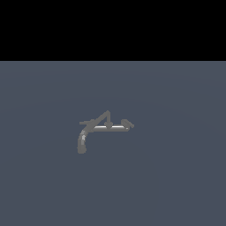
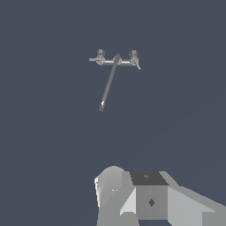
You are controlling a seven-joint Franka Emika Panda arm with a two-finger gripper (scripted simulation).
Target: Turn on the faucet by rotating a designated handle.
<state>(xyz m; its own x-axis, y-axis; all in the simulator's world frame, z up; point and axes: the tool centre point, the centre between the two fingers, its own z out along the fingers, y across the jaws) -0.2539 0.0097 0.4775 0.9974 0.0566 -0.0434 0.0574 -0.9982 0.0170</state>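
Note:
The faucet (image 1: pixel 106 127) is a small dull-grey fixture standing alone on the flat blue-grey floor, near the middle of the exterior view. Its thick curved spout (image 1: pixel 82 140) bends down toward the exterior view's left. A shiny straight bar (image 1: pixel 111 127) runs across it, with a thin angled rod (image 1: pixel 100 118) above and a short handle stub (image 1: pixel 127 123) at the exterior view's right end. The wrist view shows the faucet (image 2: pixel 115 62) from far above, with its long spout (image 2: pixel 108 86) and two handles (image 2: pixel 100 56) (image 2: pixel 134 57). No gripper fingers appear in either view.
White and grey blocks of the robot's own body (image 2: pixel 150 198) fill one edge of the wrist view, well apart from the faucet. The blue-grey floor (image 1: pixel 176 176) spreads around the fixture; a black band lies beyond its far edge.

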